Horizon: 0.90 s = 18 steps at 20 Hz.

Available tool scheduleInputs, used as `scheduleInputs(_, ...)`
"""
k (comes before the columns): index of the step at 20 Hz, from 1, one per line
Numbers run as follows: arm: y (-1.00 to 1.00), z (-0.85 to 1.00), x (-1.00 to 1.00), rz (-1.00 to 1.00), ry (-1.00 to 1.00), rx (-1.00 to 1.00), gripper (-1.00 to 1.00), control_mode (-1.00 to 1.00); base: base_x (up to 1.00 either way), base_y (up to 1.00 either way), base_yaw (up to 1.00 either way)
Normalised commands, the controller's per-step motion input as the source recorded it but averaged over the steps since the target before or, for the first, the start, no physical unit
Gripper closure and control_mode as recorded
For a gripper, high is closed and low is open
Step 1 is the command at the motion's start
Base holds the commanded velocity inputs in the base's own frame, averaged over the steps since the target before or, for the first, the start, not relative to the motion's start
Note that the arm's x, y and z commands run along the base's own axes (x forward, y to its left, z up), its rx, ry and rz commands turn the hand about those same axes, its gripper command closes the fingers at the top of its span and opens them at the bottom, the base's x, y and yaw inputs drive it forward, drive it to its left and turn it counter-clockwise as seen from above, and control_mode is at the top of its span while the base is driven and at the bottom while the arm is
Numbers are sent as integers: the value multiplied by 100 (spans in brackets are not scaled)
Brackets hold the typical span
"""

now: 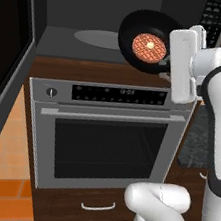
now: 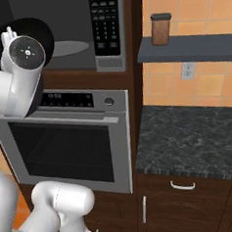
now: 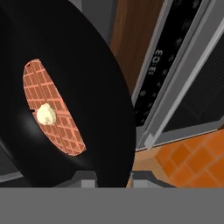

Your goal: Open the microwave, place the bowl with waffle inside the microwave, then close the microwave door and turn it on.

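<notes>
the gripper pinches the rim of the bowl with waffle, its two fingertips set on either side of the black edge at the bottom of the hand view. the bowl is held in the air and tilted steeply, so its inside faces the left base camera, in front of the open microwave and above the oven. the round orange-brown waffle sits at the bowl's centre with a pale pat on it. the microwave door stands swung open on the left. inside the dark cavity the glass turntable lies bare. the black keypad panel is on the microwave's right. further right, a brown jar stands on a shelf above the dark stone counter.
</notes>
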Motion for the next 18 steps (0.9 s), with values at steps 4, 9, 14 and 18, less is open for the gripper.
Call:
scheduleInputs(4, 20, 0, 60, 0, 0, -1, 100, -100, 0, 0, 0)
scheduleInputs(9, 18, 5, 61, 0, 0, 0, 100, -100, 0, 0, 0)
scheduleInputs(14, 16, 0, 68, 0, 0, 0, 100, -100, 0, 0, 0)
scheduleInputs(18, 2, 0, 68, 0, 0, 0, 100, -100, 0, 0, 0)
